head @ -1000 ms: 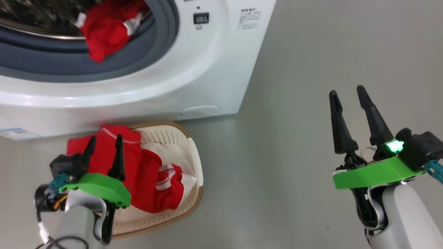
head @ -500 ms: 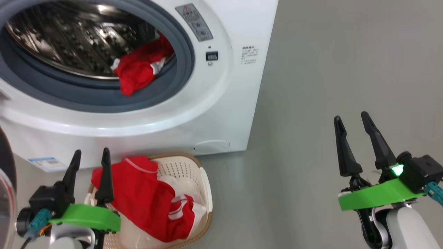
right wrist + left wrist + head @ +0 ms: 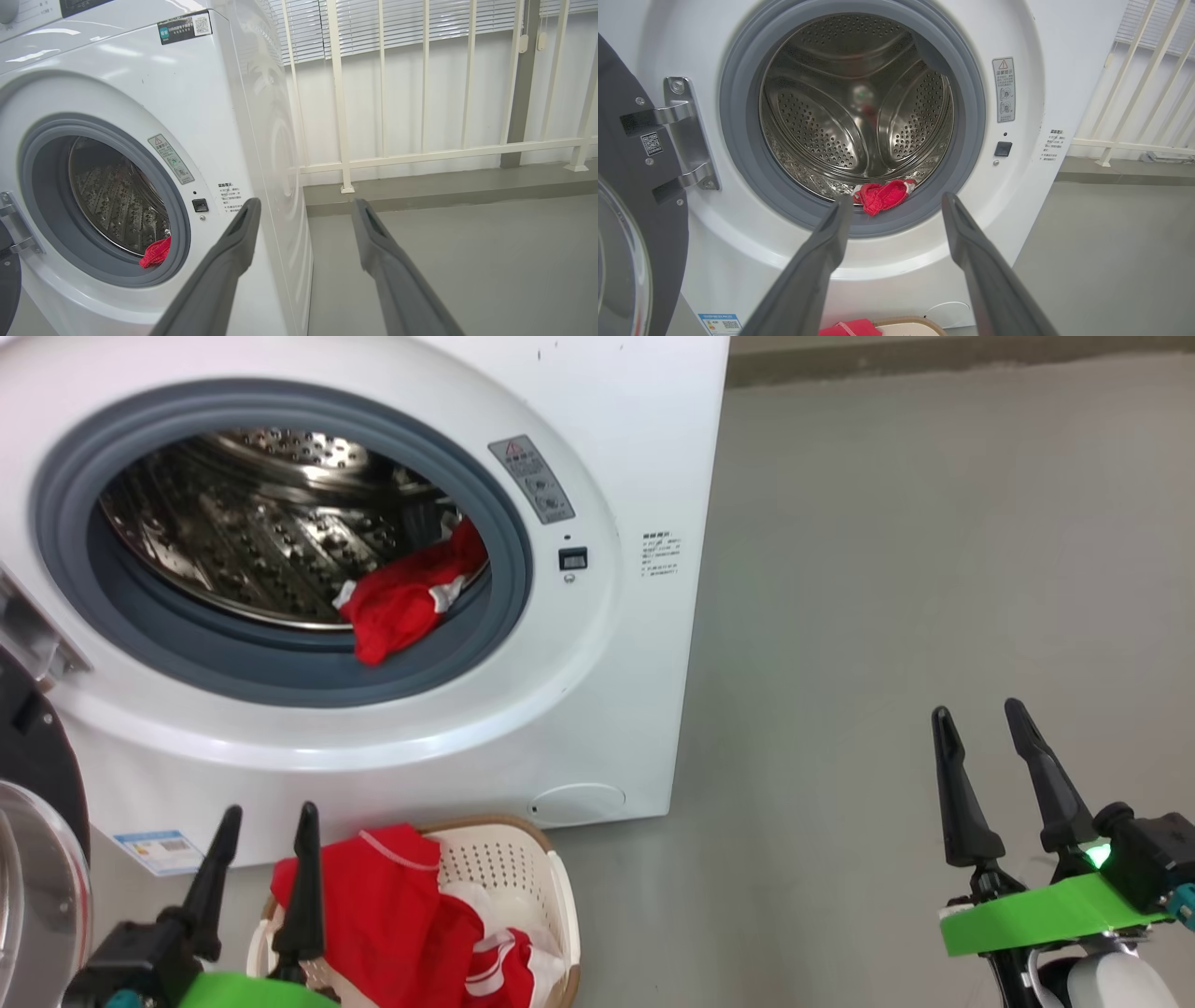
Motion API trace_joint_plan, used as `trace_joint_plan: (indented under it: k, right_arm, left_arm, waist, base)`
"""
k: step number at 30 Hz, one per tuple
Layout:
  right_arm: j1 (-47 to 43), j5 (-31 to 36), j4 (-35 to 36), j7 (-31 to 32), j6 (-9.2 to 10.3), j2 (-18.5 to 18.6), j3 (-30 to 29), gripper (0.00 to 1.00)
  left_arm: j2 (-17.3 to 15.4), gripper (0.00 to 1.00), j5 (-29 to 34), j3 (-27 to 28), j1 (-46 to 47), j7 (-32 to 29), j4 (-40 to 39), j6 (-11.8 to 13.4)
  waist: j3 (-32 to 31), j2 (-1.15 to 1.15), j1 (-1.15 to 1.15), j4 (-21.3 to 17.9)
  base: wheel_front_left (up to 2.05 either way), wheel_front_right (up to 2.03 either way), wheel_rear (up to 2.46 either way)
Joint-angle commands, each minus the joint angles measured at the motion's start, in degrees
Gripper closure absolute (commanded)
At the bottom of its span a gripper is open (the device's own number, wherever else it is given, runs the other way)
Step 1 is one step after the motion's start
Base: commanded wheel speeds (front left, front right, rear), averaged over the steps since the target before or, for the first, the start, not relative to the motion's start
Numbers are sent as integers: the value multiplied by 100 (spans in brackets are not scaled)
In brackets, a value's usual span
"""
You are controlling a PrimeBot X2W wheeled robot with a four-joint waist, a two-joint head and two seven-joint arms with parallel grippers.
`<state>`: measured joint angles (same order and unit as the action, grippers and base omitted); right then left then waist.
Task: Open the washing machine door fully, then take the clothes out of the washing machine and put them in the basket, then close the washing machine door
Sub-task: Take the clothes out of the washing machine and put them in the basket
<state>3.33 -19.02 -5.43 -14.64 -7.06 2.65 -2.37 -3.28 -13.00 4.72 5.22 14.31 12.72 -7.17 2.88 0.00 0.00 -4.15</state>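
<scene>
The white washing machine (image 3: 597,448) stands with its door (image 3: 33,859) swung open at the far left. One red garment (image 3: 406,602) lies at the drum's front lip, also in the left wrist view (image 3: 882,196) and right wrist view (image 3: 156,253). On the floor below, the cream basket (image 3: 551,887) holds red and white clothes (image 3: 401,915). My left gripper (image 3: 268,817) is open and empty, just left of the basket. My right gripper (image 3: 978,714) is open and empty over bare floor to the right of the machine.
Grey floor (image 3: 887,569) stretches to the right of the machine. A white railing (image 3: 420,154) with blinds behind it runs along the back wall. The open door's hinge bracket (image 3: 686,135) sits left of the drum opening.
The head camera has tilted up, so the machine and basket sit lower in the picture. Both grippers stay open and empty; my left gripper has drawn back from above the basket's clothes.
</scene>
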Motion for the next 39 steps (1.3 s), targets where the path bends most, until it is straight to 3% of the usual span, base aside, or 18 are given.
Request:
trace_joint_plan:
  k: [1,39]
  right_arm:
    - [46,107,165,-36,-43,22,101,0]
    - [-176,136,213,-36,-43,22,30,0]
  left_arm:
    - [-142,0,-82,134,-6,69,-201,-30]
    - [-273,0,-227,66,-277,69,-464,-32]
  waist:
    - [-139,0,0,-31]
    - [-232,0,0,-137]
  base:
    - [0,0,0]
    - [0,0,0]
